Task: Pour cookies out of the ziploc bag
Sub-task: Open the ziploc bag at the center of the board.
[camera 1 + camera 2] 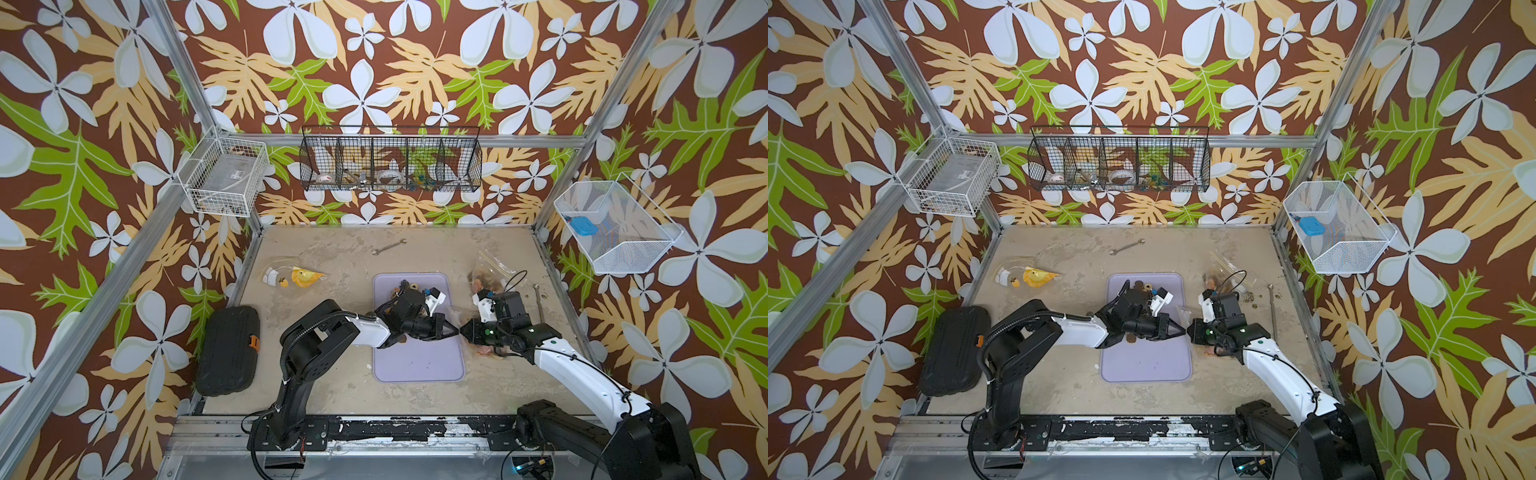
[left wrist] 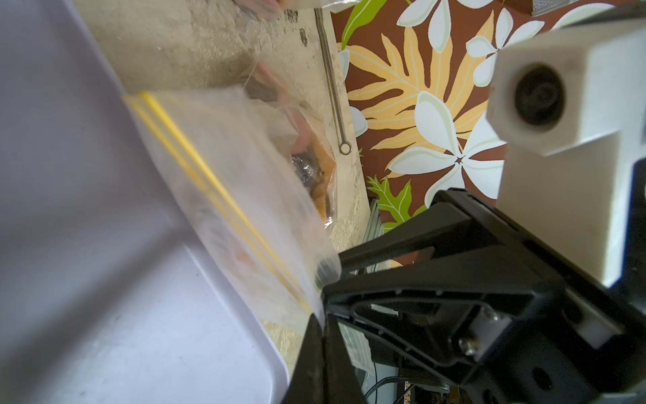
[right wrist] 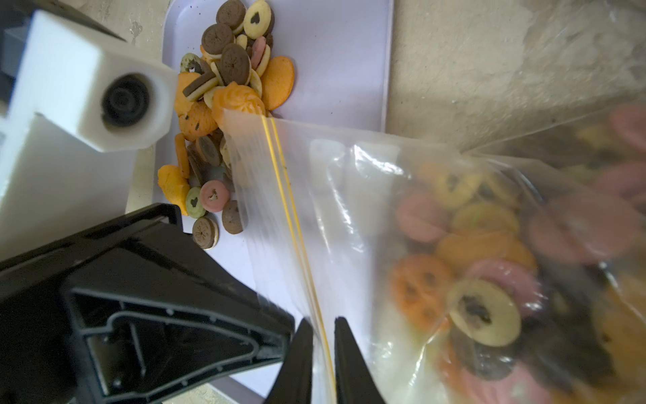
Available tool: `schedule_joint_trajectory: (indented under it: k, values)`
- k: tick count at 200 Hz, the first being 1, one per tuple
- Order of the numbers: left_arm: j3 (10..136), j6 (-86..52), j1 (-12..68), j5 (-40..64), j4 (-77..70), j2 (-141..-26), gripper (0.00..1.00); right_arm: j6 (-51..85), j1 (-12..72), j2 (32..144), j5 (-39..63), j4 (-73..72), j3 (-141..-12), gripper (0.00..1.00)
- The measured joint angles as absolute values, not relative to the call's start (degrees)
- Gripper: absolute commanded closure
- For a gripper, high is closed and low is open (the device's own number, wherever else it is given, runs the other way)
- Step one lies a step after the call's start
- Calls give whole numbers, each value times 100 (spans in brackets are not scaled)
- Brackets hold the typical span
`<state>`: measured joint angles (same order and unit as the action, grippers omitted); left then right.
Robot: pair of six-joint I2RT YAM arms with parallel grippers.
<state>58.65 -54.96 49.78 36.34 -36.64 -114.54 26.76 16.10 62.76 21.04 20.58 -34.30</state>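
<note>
Left pincer [image 2: 321,332] is clamped tight on one end of the bag's [image 3: 349,210] yellow zip edge. Right pincer [image 3: 320,327] sits tip to tip with it, jaws astride the same edge with a thin gap showing. Film runs between them; cannot tell whether it bites yet. From both tips the bag hangs, its mouth edge over the rim of the lilac tray [image 3: 332,52] and its belly on the table [image 3: 472,52], close under the right pincer. Cookies [image 3: 223,77] in two lots: a loose heap on the tray beside the left pincer's body, and the bigger share in the bag's belly, just ahead of the right pincer. Zip strips look pressed together, though blur leaves that unsure. Judged step: mid-task, taking a two-sided hold at the mouth. Next move likely calls for the right pincer to seat on one lip only and the pair to draw apart. Then the belly needs raising above the mouth, so the rest slides onto the tray rather than the table.
</note>
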Motion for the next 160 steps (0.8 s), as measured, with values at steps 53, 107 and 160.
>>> schedule_joint_trajectory:
  k: [53,107,160]
  values:
    - [5865,-5494,4978,3629,-3660,-11454,100,2672,1614,6311,2123,2016,-3428,100]
    - [5887,-5328,4980,3426,-3194,-11330,100,2606,1621,6211,2032,2088,-3531,100]
    - [5918,-5087,4982,3256,-2842,-11198,100,2515,1625,6224,1660,2161,-3594,100]
